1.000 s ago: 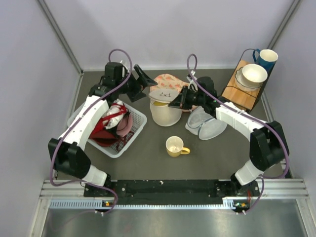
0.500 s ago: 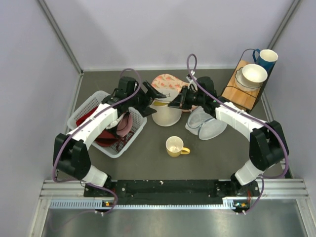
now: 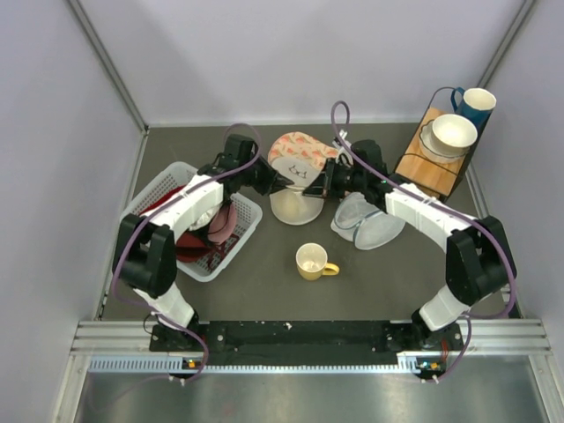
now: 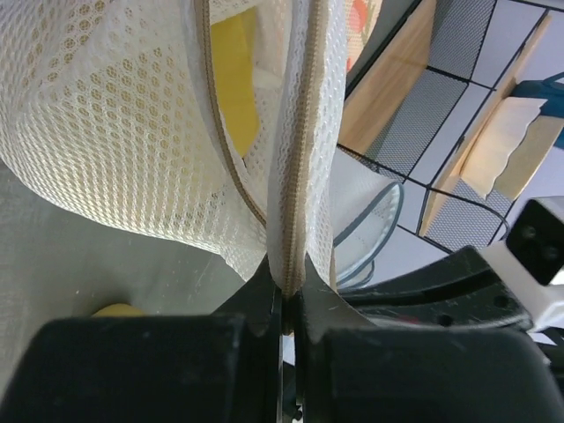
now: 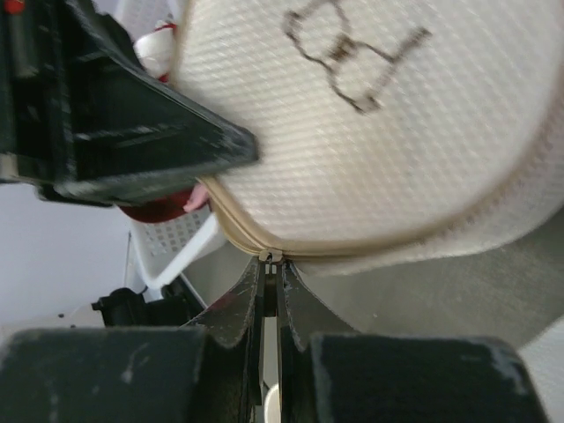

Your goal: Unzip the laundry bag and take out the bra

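Laundry bag (image 3: 295, 204) stands in the middle of the table, between the two arms. Its zipper is already partly open, and the yellow bra (image 4: 233, 66) lies inside and shows through the gap. A second ago the left gripper (image 4: 286, 295) was wide open and apart from the bag, further to the left. Now it has come to the laundry bag and its jaws are pinched on the zipper edge. The right gripper (image 5: 269, 264) is closed narrow on what looks like the zipper pull (image 5: 270, 256). I judge that both sides are now held, so the zipper can be drawn further. I count one cream bag, one bluish-grey pouch (image 3: 368, 220), one pink patterned pouch (image 3: 304, 148), two mugs (image 3: 310, 261) and one basket (image 3: 231, 249).
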You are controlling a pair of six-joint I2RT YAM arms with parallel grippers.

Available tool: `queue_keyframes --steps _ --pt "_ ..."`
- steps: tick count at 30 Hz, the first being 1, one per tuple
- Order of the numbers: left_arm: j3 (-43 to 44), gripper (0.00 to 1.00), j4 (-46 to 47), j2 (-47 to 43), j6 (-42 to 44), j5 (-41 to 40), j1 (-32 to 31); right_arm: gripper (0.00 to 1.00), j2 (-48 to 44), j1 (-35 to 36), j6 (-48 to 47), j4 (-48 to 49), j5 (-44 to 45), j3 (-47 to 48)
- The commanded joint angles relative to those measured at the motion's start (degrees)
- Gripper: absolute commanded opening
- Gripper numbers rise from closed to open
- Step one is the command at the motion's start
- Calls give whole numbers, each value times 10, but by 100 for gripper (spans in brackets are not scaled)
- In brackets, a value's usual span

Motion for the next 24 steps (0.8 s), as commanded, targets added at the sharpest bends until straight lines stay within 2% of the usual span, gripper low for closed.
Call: queue_keyframes --steps 1,4,7,9,13,14,15,16,17,20,24 --pt "34 0 0 -45 38 -15 29 0 -58 -48 -29 3 7 -36" --pt "71 0 0 -19 94 30 46 0 -85 -92 -39 8 15 -83" --pt "171 0 -67 47 152 74 51 0 -99 -96 -53 13 4 -96" --pt "228 0 -87 74 171 94 51 0 -101 -77 -47 20 -18 -92" --pt "302 0 -111 134 200 84 46 0 -102 -16 -61 -1 -3 -51" --pt "338 8 -126 146 218 81 46 0 -99 -8 -54 -1 7 -37" --pt "358 25 -156 158 228 81 46 0 -94 0 -47 0 11 -29" --pt "376 48 -176 180 238 82 46 0 -88 6 -39 2 17 -23" --pt "394 81 -187 183 248 84 47 0 -78 12 -19 9 32 -15" --pt "363 99 -184 151 250 73 47 0 -58 12 20 46 48 -14" --pt "313 99 -157 94 237 62 58 0 -46 12 59 99 45 -30"
